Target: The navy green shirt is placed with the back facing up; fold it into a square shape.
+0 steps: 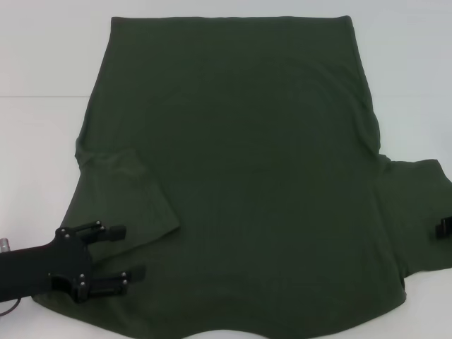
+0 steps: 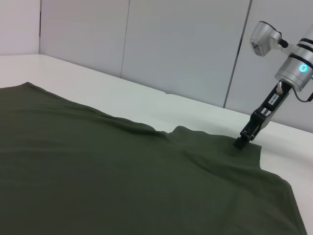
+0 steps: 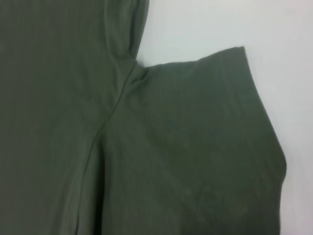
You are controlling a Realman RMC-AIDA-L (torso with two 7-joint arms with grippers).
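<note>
The navy green shirt lies spread flat on the white table, plain side up, filling most of the head view. Its left sleeve is folded inward onto the body. The right sleeve lies spread outward, and the right wrist view shows it with its shoulder seam. My left gripper hovers open over the shirt's near left corner, just below the folded sleeve, with nothing held between its fingers. My right gripper shows only at the frame edge over the right sleeve. In the left wrist view its tip touches the sleeve fabric.
The white table shows bare around the shirt at the far left, far right and near right corner. A white panelled wall stands behind the table. The shirt's neckline curves along the lower frame edge.
</note>
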